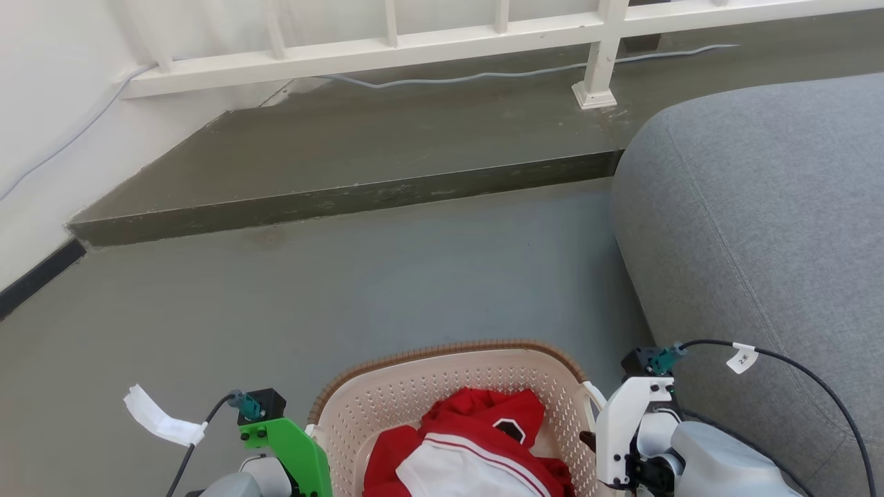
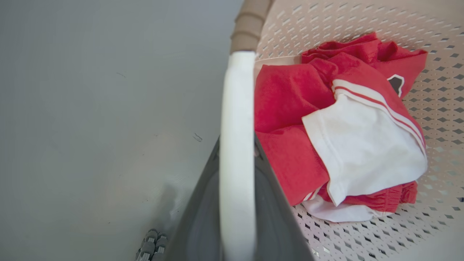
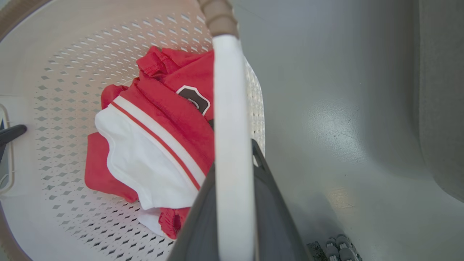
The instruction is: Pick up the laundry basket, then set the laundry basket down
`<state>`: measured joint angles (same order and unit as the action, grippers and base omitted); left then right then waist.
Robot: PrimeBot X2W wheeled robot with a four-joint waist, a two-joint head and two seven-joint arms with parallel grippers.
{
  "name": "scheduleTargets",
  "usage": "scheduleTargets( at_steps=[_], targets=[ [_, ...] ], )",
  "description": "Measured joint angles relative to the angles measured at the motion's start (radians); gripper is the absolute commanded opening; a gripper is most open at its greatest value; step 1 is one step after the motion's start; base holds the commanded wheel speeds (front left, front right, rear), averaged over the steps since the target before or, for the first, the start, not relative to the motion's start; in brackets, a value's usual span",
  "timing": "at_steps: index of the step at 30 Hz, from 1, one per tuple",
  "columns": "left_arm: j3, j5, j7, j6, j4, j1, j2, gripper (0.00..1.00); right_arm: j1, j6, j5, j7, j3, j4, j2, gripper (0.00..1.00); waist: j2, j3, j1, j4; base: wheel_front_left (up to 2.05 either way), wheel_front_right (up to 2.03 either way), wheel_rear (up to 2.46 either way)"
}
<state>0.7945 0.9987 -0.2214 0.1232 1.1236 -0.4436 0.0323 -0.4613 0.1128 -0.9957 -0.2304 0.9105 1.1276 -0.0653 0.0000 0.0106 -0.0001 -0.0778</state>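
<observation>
The laundry basket (image 1: 449, 350) is cream with small perforations and a brown braided rim, and sits at the bottom middle of the head view between both arms. Inside it lies a red and white garment (image 1: 483, 442). My left gripper (image 2: 237, 156) is shut on the basket's white left handle (image 2: 235, 90), with a dark finger on each side of the bar. My right gripper (image 3: 233, 163) is shut the same way on the white right handle (image 3: 228, 90). The basket wall (image 2: 362, 18) (image 3: 108, 29) and the garment (image 2: 344, 127) (image 3: 156, 137) lie just beside each handle.
A grey sofa (image 1: 760, 207) stands close on the right. A raised dark step (image 1: 345, 197) crosses ahead, with a white railing (image 1: 414, 48) and a cable (image 1: 483, 74) behind it. A white wall runs along the left. Grey floor (image 1: 311, 297) lies in front of the basket.
</observation>
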Motion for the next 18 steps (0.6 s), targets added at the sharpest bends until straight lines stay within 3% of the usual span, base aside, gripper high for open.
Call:
scheduleTargets(
  at_steps=[18],
  targets=[
    [0.015, 0.025, -0.011, 0.0, 0.005, -0.003, 0.001, 0.0, -0.001, 0.0, -0.014, -0.008, 0.018, 0.0, -0.001, 0.0, 0.0, 0.006, 0.0, -0.004, 0.0, 0.0, 0.0]
  ],
)
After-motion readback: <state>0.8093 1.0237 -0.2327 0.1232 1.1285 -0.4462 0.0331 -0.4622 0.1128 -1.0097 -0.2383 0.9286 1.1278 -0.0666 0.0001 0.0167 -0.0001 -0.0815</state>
